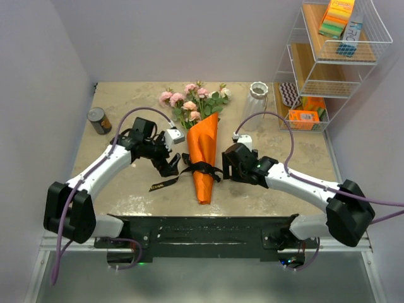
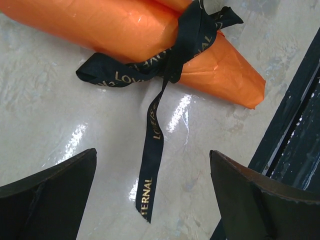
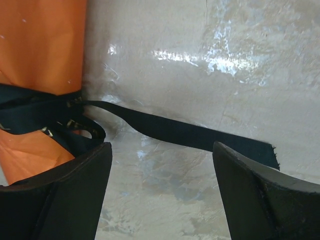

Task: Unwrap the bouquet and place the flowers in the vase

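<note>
Clearly untying stage: the bouquet [image 1: 203,158] lies wrapped on the surface [image 1: 126,189] between the arms, the vase [image 1: 257,98] well apart at the back, the left tool [image 1: 170,168] and right tool [image 1: 227,170] both spread wide and empty, each over a black ribbon [image 2: 152,145] tail, so next probably pinch a tail and pull the bow loose.

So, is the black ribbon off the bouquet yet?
No, the black ribbon is tied in a knot around the orange paper wrap.

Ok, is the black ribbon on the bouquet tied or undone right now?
Tied: the black ribbon is knotted round the orange paper, one loop intact, its tails lying loose on the table.
</note>
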Controlling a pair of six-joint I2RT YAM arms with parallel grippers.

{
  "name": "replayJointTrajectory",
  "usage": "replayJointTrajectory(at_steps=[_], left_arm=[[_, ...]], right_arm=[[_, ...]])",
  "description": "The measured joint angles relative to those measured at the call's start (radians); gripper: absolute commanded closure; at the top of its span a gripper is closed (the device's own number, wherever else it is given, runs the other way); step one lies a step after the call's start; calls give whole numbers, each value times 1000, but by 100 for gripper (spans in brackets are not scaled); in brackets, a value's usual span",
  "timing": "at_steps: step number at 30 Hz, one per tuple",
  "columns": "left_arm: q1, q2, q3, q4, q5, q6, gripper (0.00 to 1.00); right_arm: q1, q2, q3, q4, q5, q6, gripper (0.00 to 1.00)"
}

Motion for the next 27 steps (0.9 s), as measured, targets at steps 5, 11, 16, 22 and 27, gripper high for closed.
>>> replayJointTrajectory(at_steps=[5,11,16,22,27], left_arm=[[-57,84,0,55,-16,0,4],[-95,166,-1,128,-40,9,13],[-109,217,-5,169,-45,36,18],[-121,250,-6,192,-46,67,21],[-122,254,-30,219,-53,77,39]], right_arm=[[24,27,-29,24,8,29,17],[37,71,-46,70,19,51,21],[38,89,-70,75,33,86,24],[38,121,-74,109,40,100,25],[38,176,-73,142,40,95,25]])
